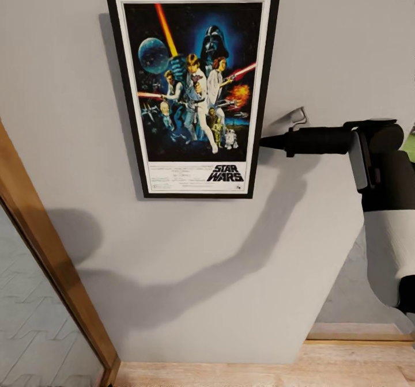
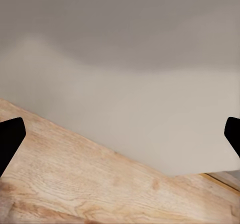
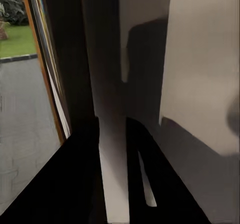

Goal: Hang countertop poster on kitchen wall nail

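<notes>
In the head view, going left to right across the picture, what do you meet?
Wooden door frame → poster on the grey wall → right tool at the poster's right edge → the right arm behind it.

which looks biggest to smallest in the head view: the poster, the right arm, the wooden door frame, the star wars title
1. poster
2. right arm and wooden door frame: similar apparent area, both cut off by the picture's edge, and the arm is nearer the camera, so unranked
3. Star Wars title
</notes>
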Available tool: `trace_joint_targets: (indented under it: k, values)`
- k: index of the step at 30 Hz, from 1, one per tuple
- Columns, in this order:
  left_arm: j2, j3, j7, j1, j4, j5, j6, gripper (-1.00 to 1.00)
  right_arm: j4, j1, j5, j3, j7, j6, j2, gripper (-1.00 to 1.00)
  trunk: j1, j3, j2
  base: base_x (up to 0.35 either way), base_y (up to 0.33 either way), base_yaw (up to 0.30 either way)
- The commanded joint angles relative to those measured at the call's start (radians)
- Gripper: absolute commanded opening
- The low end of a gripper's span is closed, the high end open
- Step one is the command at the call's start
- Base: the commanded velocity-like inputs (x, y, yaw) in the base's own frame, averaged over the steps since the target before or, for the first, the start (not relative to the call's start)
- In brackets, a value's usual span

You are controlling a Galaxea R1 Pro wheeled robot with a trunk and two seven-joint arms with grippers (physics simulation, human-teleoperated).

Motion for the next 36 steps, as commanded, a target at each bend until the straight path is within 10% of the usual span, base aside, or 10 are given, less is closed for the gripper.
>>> trace_joint_targets:
  k: [1, 18, 19, 36]
  values:
    - [0.0, -0.005, -0.003, -0.001, 0.001, 0.005, -0.005, 1.0, -0.005, 0.039, -0.004, -0.003, -0.029, 0.09, 0.025, -1.0, -0.022, -0.003, -0.004, 0.002, 0.0, 0.0]
    - [0.0, -0.005, -0.003, -0.001, 0.001, 0.005, -0.005, 1.0, -0.005, 0.039, -0.003, -0.003, -0.029, 0.09, 0.025, -1.0, -0.022, -0.003, -0.004, 0.0, 0.0, 0.0]
    - [0.0, -0.005, -0.003, -0.001, 0.001, 0.005, -0.005, 1.0, -0.005, 0.039, -0.003, -0.003, -0.029, 0.09, 0.025, 1.0, -0.022, -0.003, -0.004, 0.0, 0.0, 0.0]
    - [0.0, -0.005, -0.003, -0.001, 0.001, 0.005, -0.005, 1.0, -0.004, 0.039, -0.002, -0.003, -0.029, 0.09, 0.025, 1.0, -0.022, -0.003, -0.004, 0.0, 0.0, 0.0]
